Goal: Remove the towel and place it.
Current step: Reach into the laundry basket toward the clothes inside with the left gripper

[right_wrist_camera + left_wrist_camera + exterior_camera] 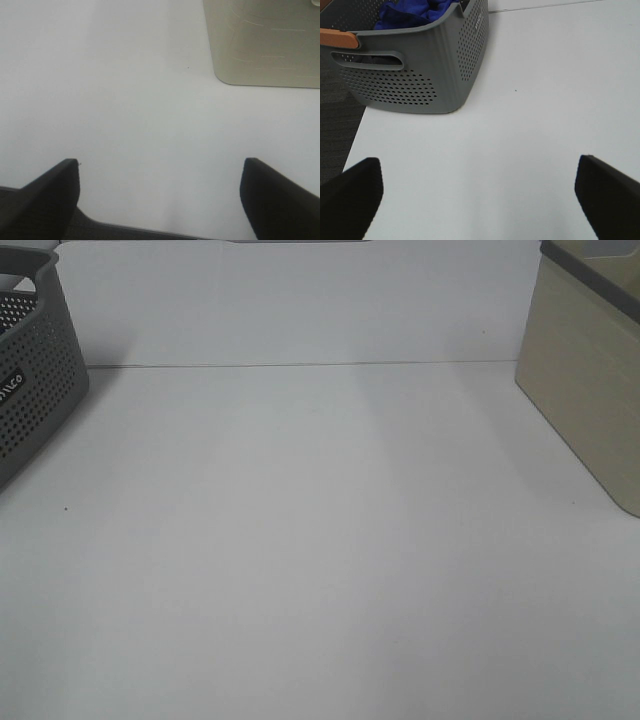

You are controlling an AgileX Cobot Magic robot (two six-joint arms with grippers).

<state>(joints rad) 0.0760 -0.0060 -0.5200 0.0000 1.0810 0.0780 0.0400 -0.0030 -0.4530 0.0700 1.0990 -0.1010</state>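
Left gripper (pixel 480 200): nearest the lens. Fingers wide apart with nothing between them, over the table (pixel 320 540) just short of the grey basket (pixel 420 75).
Right gripper (pixel 162 200): fingers wide apart, holding nothing. Well apart from the grey basket, near the beige bin (pixel 590 390).
Grey basket: perforated walls, upright, at the table's left edge.
Towel (pixel 405 12): deep blue, bunched inside the grey basket. Only part of it shows above the rim.
Beige bin: across the table from the grey basket.
Step status (judgement): the towel is not yet grasped, so the reach into the grey basket comes next.
Hazard 1: a finger strikes the basket rim or wall and shoves or tips it. Cause: descent too close to the wall.
Hazard 2: the cloth slips free on the lift. Cause: a shallow pinch on one plush fold.
Hazard 3: trailing cloth drags the grey basket along. Cause: a lift too low to clear the rim.
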